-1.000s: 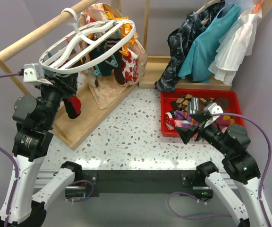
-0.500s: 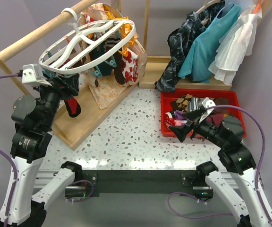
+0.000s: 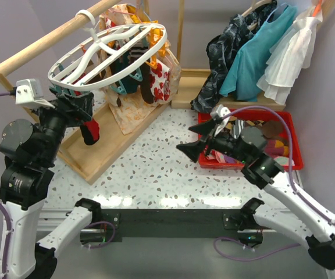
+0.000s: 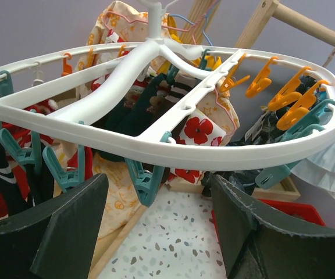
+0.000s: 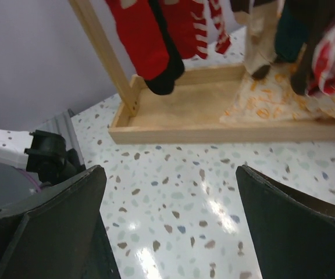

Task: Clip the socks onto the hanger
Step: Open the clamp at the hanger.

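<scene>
The hanger (image 3: 106,55), a white oval frame with teal and orange clips, hangs from the wooden rail; its near rim (image 4: 156,152) fills the left wrist view. Several socks hang clipped under it, among them a red sock with a black toe (image 3: 91,130) (image 5: 150,40). My left gripper (image 3: 77,107) (image 4: 159,186) is open just below the rim, and a teal clip (image 4: 146,183) hangs above the gap between its fingers. More socks (image 3: 232,124) lie in the red bin (image 3: 201,123). My right gripper (image 3: 193,148) (image 5: 170,174) is open and empty over the speckled table.
A long wooden rail (image 3: 45,40) and its wooden base tray (image 3: 106,148) (image 5: 214,116) stand at the left. Floral cloth pieces (image 3: 161,81) hang behind the hanger. Teal and white dresses (image 3: 266,46) hang at the back right, above the bin.
My left gripper has opened and drawn back a little from the red sock. My right arm has swung from over the red bin leftward, out over the table.
</scene>
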Motion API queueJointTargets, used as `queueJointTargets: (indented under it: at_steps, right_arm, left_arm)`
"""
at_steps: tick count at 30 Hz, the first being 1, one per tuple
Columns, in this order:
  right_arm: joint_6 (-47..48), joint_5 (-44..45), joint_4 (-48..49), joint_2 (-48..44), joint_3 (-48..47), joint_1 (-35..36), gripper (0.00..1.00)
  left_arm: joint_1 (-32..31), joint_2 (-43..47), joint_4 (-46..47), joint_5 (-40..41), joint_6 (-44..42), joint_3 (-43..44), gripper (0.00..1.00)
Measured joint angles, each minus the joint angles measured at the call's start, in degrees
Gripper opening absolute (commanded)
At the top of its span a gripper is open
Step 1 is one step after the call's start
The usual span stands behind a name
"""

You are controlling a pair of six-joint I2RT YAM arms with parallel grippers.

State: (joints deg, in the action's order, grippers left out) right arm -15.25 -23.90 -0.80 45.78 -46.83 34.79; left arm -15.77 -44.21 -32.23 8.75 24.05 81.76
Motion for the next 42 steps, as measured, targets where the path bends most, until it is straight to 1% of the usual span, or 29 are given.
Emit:
queueJointTargets:
  at_steps: [4,7,9,13,17,22,24,29,33,42]
  right_arm:
    - [3.56,7.93,10.03,7.54,-0.68,12.52,0.99]
    - [6.88,13.64,16.87,16.57,-4.15,20.33,0.99]
    - [8.72,16.41,22.01,23.02,-7.15,24.11,0.98]
    - [11.21,20.0,30.51,33.88,-13.42,28.28,0.99]
    - [12.44,21.9,38.47,43.32,-20.87,29.92,0.98]
    - [13.44,23.52,44.37,51.95,-29.4,30.47,0.85]
    - [13.75,24.46,46.12,54.47,-32.17,30.6,0.83]
    - [15.78,27.02,49.9,58.51,-36.46,30.84,0.76]
    - [17.66,27.93,51.95,61.68,-40.17,30.84,0.72]
    - [21.73,29.44,54.03,65.48,-43.76,30.84,0.64]
  left_arm:
    - [0.0,-0.07,-2.23,0.0,0.7,1.29,0.77]
    - [0.0,-0.11,-3.63,0.02,1.16,1.57,0.77]
    - [0.0,-0.2,-4.37,0.0,1.86,1.73,0.77]
    - [0.0,-0.52,-6.45,0.07,2.43,2.45,0.78]
    - [0.0,-1.03,-7.98,0.31,2.47,4.22,0.78]
    - [0.0,-1.09,-8.31,0.98,2.36,5.9,0.79]
    - [0.0,-1.11,-8.41,1.2,2.32,5.9,0.79]
    - [0.0,-1.6,-8.61,1.57,1.92,5.84,0.79]
    - [0.0,-1.95,-8.61,1.55,1.88,5.53,0.79]
    - [0.0,-3.65,-8.9,1.95,1.16,5.53,0.79]
